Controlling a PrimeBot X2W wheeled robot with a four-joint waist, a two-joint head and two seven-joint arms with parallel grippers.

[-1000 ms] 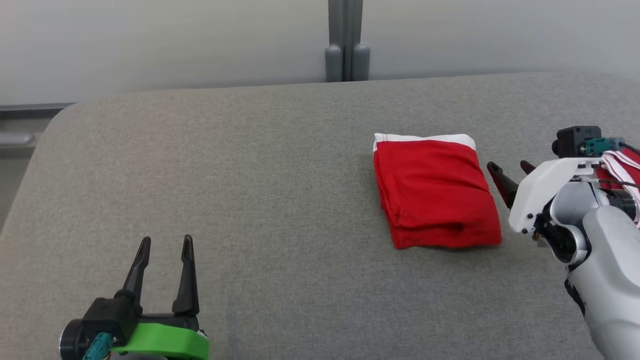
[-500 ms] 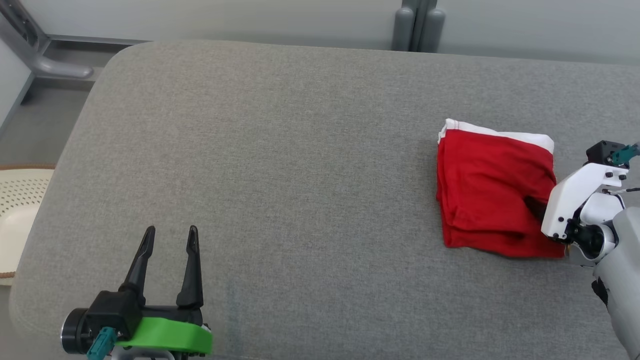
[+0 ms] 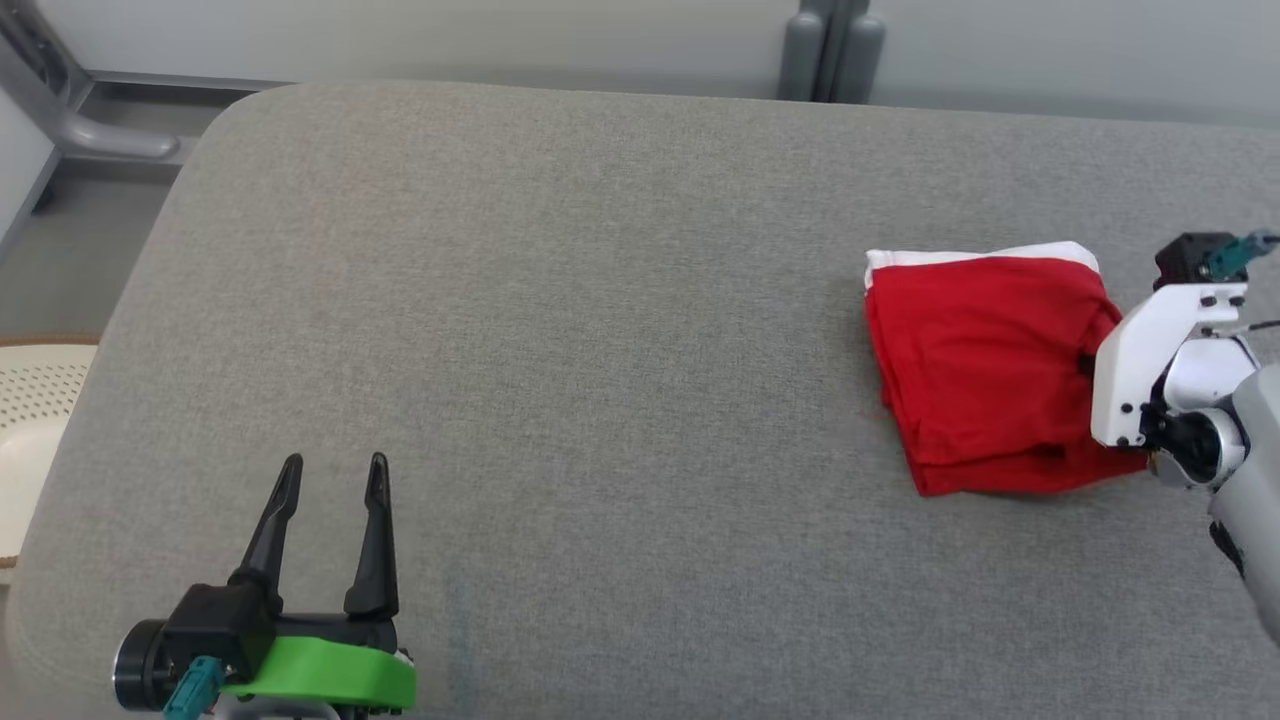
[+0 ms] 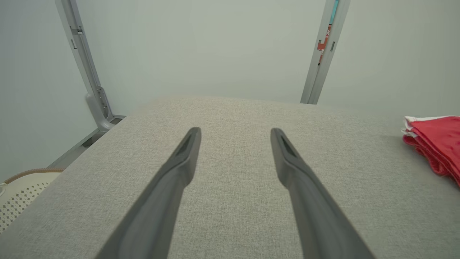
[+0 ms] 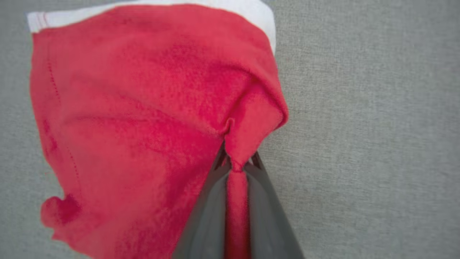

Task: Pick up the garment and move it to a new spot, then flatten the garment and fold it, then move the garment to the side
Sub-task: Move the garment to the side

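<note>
The garment is a folded red piece with a white band along its far edge, lying at the right of the grey cushioned surface. My right gripper is at its right edge, shut on a pinched ridge of the red cloth. In the right wrist view the garment bunches up between the two closed fingers, and my right gripper pinches that fold. My left gripper stands open at the lower left, holding nothing. The left wrist view shows my left gripper spread wide, with the garment far to its right.
A pale perforated basket sits off the surface's left edge. Grey frame posts stand behind the surface against a light wall. Bare grey fabric stretches between the two grippers.
The right gripper reached onto the garment's right edge and shut on it, bunching the cloth. The garment turned slightly. The head camera shifted between the earliest frame and now. The left gripper stayed open.
</note>
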